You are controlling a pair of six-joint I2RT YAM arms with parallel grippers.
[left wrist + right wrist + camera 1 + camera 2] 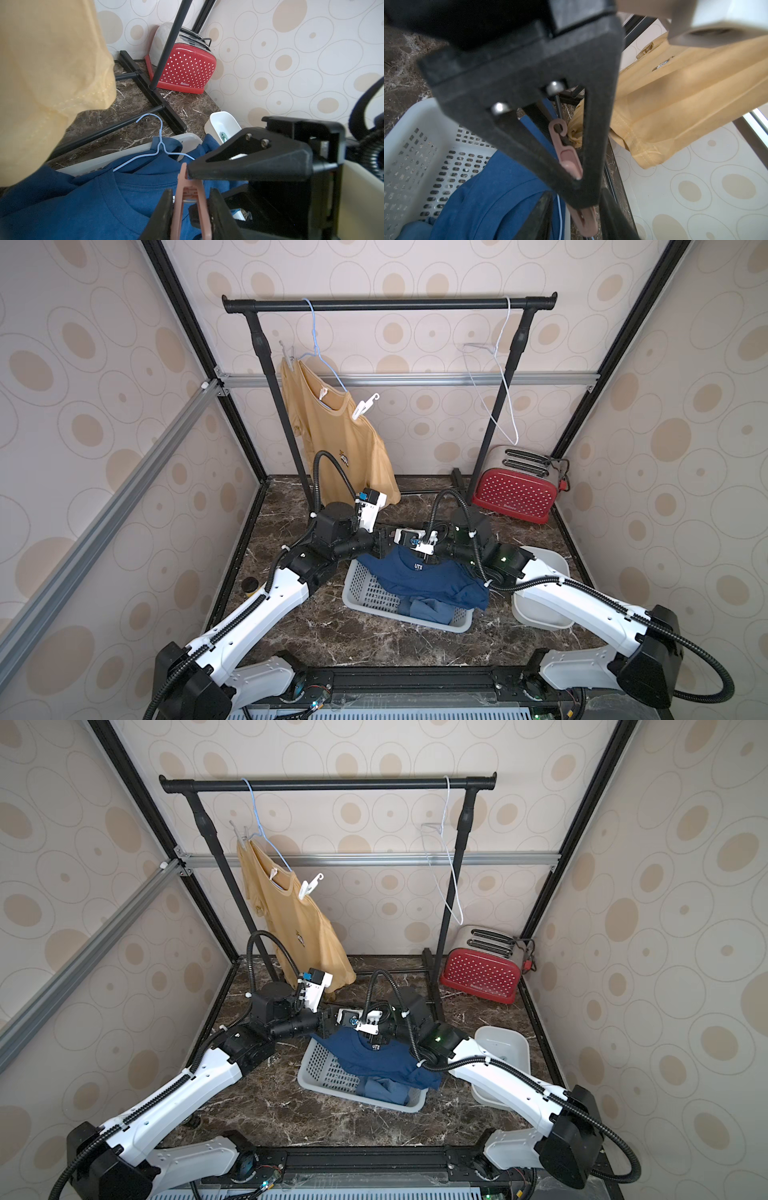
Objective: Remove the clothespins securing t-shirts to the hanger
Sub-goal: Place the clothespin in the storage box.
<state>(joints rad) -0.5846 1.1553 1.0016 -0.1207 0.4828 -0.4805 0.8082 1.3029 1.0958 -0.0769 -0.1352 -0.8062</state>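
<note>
left tool (191, 195): clamped on a pink, hook-tipped plastic clothespin (188, 199), pressed from both flat sides, low over the basket.
right tool (576, 204): apart, flanking the lower end of the same pin with a clear gap on one side; tip to tip with the left tool in both top views.
pink clothespin: upright between the two tools, just above the collar of the dark blue t-shirt (428, 580).
bite on the cloth: hidden by the fingers, impossible to tell.
dark blue t-shirt: draped over the rim of a pale grey perforated plastic basket (365, 597), threaded on a pale blue wire hanger (160, 145).
medium blue t-shirt (428, 610): crumpled in the basket, under the dark one.
mustard yellow t-shirt (332, 435): hanging tilted from a second blue wire hanger (313, 327) on the black clothes rail (390, 303), hem near the desk.
white hook-tipped clothespin (365, 406): clipped on the lower shoulder of the yellow shirt.
pale grey clothespin (287, 353): clipped on the higher shoulder.
white wire hanger (508, 312): hanging alone at the rail's other end.
white plastic tub (540, 616): beside the basket, partly under the right arm; inside, a small teal-green piece (223, 137), too small to name.
red toaster with white dots (515, 493): in the back corner, just behind the rail's foot.
dark marble-patterned desk (332, 635): under basket, tub, toaster and rail.
</note>
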